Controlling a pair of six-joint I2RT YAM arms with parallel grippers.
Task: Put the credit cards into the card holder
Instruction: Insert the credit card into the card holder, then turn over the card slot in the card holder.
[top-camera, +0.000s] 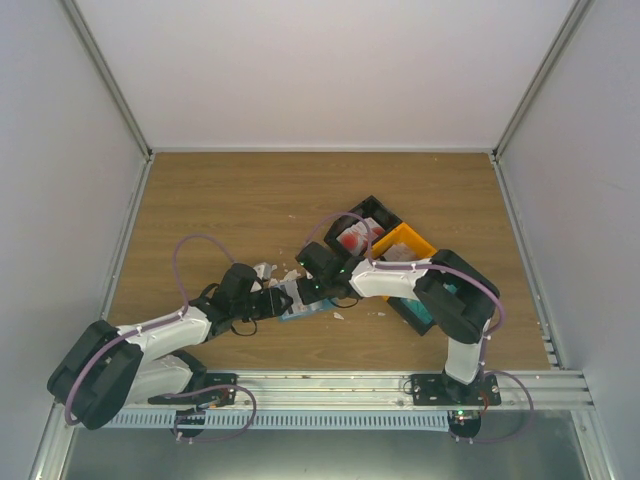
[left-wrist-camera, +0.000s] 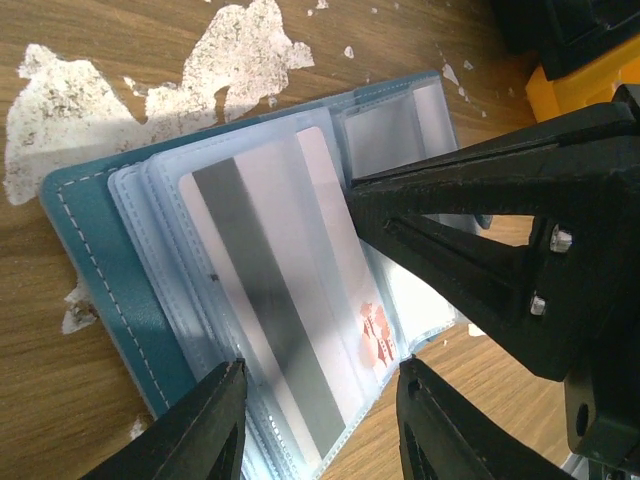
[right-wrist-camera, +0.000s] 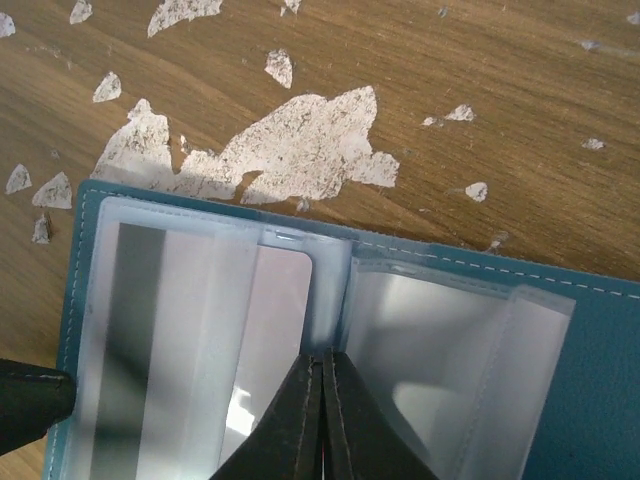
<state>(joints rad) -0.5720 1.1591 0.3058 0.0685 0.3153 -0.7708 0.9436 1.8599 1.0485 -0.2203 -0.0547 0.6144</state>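
The blue-teal card holder (left-wrist-camera: 85, 250) lies open on the wood, also in the right wrist view (right-wrist-camera: 590, 380) and the top view (top-camera: 308, 308). A whitish credit card (left-wrist-camera: 290, 270) with a grey stripe and a red mark sits inside a clear pocket on the holder's left half (right-wrist-camera: 200, 330). My left gripper (left-wrist-camera: 322, 365) is open, its fingers either side of that pocket's near edge. My right gripper (right-wrist-camera: 322, 362) is shut, its tips pressing on the holder's middle fold; it shows as a black wedge in the left wrist view (left-wrist-camera: 480, 230). A red-and-white card (top-camera: 352, 240) lies in a tray.
A black tray (top-camera: 375, 212) and an orange tray (top-camera: 412, 240) stand behind the right arm, with another black tray (top-camera: 415, 312) under its elbow. Torn white scraps (right-wrist-camera: 290, 140) lie on the wood just beyond the holder (left-wrist-camera: 230, 50).
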